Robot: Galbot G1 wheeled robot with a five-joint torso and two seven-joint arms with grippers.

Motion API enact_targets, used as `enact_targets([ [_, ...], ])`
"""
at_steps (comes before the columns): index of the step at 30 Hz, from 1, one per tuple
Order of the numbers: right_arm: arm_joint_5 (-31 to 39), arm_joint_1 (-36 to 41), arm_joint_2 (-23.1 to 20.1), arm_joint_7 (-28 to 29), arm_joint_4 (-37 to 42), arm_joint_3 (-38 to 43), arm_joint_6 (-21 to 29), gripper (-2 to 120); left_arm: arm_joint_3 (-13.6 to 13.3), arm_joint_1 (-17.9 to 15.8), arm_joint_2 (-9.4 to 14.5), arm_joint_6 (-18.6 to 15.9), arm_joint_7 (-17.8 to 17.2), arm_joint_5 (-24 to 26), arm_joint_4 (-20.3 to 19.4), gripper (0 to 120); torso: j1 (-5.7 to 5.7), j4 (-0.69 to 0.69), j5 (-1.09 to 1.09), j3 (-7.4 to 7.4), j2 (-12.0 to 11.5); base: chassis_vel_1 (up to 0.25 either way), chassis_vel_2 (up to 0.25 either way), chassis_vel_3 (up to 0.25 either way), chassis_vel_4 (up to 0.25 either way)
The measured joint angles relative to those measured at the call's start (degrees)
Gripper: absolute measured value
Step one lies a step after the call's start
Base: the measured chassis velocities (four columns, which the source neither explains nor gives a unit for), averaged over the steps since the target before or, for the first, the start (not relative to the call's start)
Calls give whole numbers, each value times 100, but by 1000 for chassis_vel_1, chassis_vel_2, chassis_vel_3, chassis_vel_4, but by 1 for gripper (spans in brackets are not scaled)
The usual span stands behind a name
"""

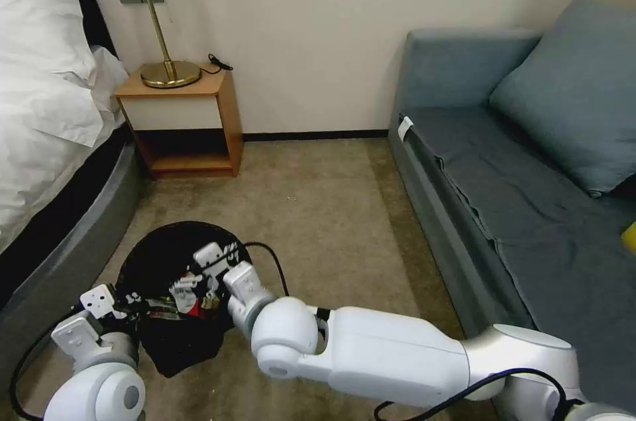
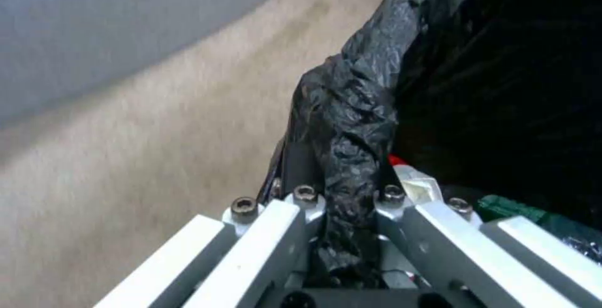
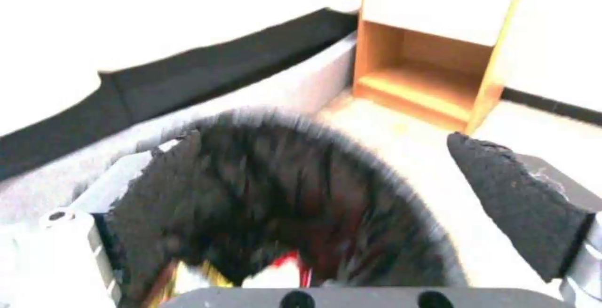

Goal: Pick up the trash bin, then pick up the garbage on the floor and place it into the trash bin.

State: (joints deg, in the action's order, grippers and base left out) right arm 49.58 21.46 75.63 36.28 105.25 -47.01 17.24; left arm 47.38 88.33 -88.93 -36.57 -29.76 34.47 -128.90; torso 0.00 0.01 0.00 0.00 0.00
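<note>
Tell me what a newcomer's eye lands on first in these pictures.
The black trash bin on the carpet between bed and sofa, with bright litter already inside. The left gripper is shut on the bin's bag-lined rim, and the right gripper hangs open above the bin's mouth. Behind stand a wooden nightstand and brass lamp.

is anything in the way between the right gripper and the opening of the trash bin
Nothing visible. The right gripper hangs open directly over the trash bin, whose mouth is uncovered, litter inside. The left gripper clamps the rim at the side.
</note>
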Motion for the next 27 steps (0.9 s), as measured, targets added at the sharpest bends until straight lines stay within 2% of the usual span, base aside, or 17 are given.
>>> enact_targets([
  [3,-7,18,-116,8,143,169,2,100,23,-76,31,-86,-362,507,154,2,0,-1,0,0,0,0,0,0,0],
  [4,-7,18,-116,8,143,169,2,100,23,-76,31,-86,-362,507,154,2,0,-1,0,0,0,0,0,0,0],
  [8,-113,178,-263,8,261,363,-2,100,29,-212,69,-138,-657,1095,490,2,0,-1,0,0,0,0,0,0,0],
  [14,-196,351,-434,-7,328,550,-12,100,20,-387,96,-164,-950,1573,914,2,0,0,0,0,0,0,0,0,0],
  [18,-222,451,-534,-23,360,647,-17,100,7,-465,103,-166,-1034,1654,1147,2,0,-1,0,0,0,0,0,0,0],
  [25,-253,557,-581,-44,361,737,-28,100,15,-499,115,-143,-1033,1613,1283,2,0,0,3,0,0,0,0,0,0],
  [27,-255,589,-590,-47,356,766,-30,100,15,-492,117,-126,-954,1499,1286,9,0,-1,2,0,0,0,0,0,0],
])
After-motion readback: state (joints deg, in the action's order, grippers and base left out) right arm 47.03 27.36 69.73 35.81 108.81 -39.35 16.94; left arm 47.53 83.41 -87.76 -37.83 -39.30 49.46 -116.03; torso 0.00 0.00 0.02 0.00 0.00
